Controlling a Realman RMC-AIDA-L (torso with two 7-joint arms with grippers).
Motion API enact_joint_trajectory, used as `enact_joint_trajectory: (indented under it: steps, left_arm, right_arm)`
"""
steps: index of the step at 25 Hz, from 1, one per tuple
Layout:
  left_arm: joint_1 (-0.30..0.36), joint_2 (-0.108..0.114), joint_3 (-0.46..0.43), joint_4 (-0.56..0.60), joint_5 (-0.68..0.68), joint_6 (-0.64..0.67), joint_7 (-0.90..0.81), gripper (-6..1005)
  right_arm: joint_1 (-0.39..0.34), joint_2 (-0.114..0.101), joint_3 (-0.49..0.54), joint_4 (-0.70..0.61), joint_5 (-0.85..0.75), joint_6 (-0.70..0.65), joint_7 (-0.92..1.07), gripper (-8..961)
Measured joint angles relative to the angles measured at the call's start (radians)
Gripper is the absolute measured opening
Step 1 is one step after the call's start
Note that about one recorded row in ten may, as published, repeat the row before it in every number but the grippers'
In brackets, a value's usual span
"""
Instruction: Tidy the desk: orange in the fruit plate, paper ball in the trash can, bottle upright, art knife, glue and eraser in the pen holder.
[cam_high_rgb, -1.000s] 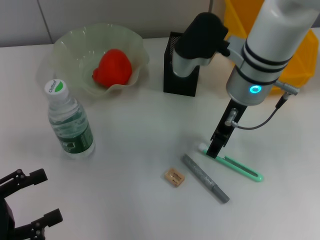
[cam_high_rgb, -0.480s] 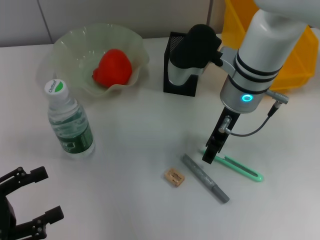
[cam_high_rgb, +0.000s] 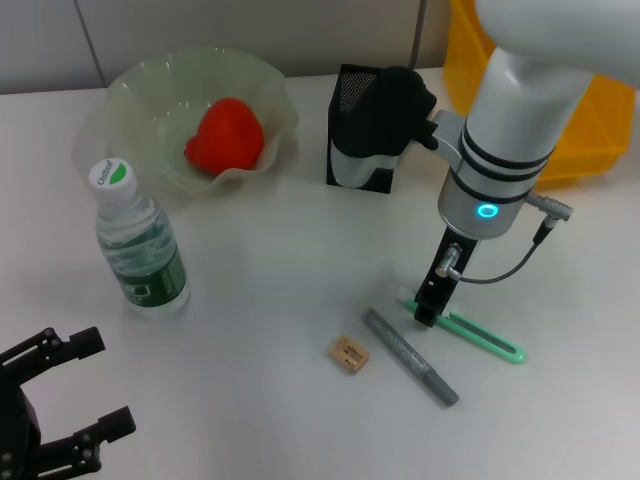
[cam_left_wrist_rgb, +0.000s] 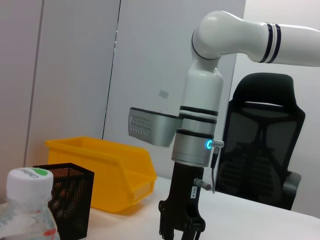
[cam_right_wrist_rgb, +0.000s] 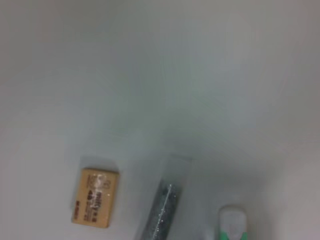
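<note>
While right hand (cam_high_rgb: 427, 318) hovers at green art knife (cam_high_rgb: 480, 337) end, not gripping yet, centre over handle before clenching; left hand (cam_high_rgb: 60, 400) released, parked.

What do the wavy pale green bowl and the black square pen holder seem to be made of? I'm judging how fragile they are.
The wavy pale green bowl looks like translucent plastic or glass: light passes through its rim. The black square pen holder looks like matte metal mesh: fine perforations show in the left wrist view.

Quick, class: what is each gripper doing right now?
Left gripper: open, holding nothing, parked at the near table edge.
Right gripper: down over the green plastic art knife; closing, not holding it yet.
</note>
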Motion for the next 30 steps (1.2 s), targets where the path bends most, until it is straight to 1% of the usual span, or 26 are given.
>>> enact_joint_trajectory:
  steps: [4, 20, 22, 24, 25, 26, 27, 28, 29, 30]
  left_arm:
    - [0.000, 0.000, 0.001, -0.001, 0.001, 0.000, 0.000, 844]
    - [-0.003, -0.001, 0.002, -0.003, -0.004, 0.000, 0.000, 844]
    - [-0.003, -0.001, 0.002, -0.003, -0.004, 0.000, 0.000, 844]
    - [-0.003, -0.002, 0.002, -0.003, -0.004, 0.000, 0.004, 844]
    - [-0.003, -0.002, 0.002, -0.007, -0.004, 0.000, 0.007, 844]
    - [-0.003, -0.002, 0.002, -0.007, -0.004, 0.000, 0.007, 844]
    - [-0.003, -0.001, 0.001, -0.011, -0.004, 0.000, 0.007, 844]
    - [-0.003, -0.001, 0.001, -0.013, -0.004, 0.000, 0.007, 844]
    - [-0.003, -0.001, 0.000, -0.014, -0.004, 0.000, 0.007, 844]
    - [-0.004, -0.001, 0.000, -0.015, -0.004, 0.000, 0.006, 844]
  right_arm:
    - [0.001, 0.000, -0.003, 0.000, 0.001, 0.007, 0.004, 400]
    - [-0.014, 0.000, 0.001, 0.005, 0.002, 0.015, 0.002, 333]
    - [-0.019, -0.001, 0.004, -0.005, 0.002, 0.015, 0.002, 265]
    - [-0.037, -0.005, 0.024, -0.049, 0.002, 0.008, 0.002, 197]
    - [-0.062, -0.009, 0.068, -0.131, 0.002, -0.017, -0.006, 163]
    - [-0.062, -0.009, 0.068, -0.131, 0.002, -0.017, -0.006, 164]
    - [-0.094, -0.011, 0.150, -0.243, 0.002, -0.060, -0.032, 165]
    - [-0.094, -0.011, 0.150, -0.243, 0.002, -0.060, -0.032, 167]
    - [-0.110, -0.012, 0.196, -0.304, 0.002, -0.080, -0.046, 168]
    - [-0.139, -0.012, 0.283, -0.425, 0.002, -0.101, -0.072, 169]
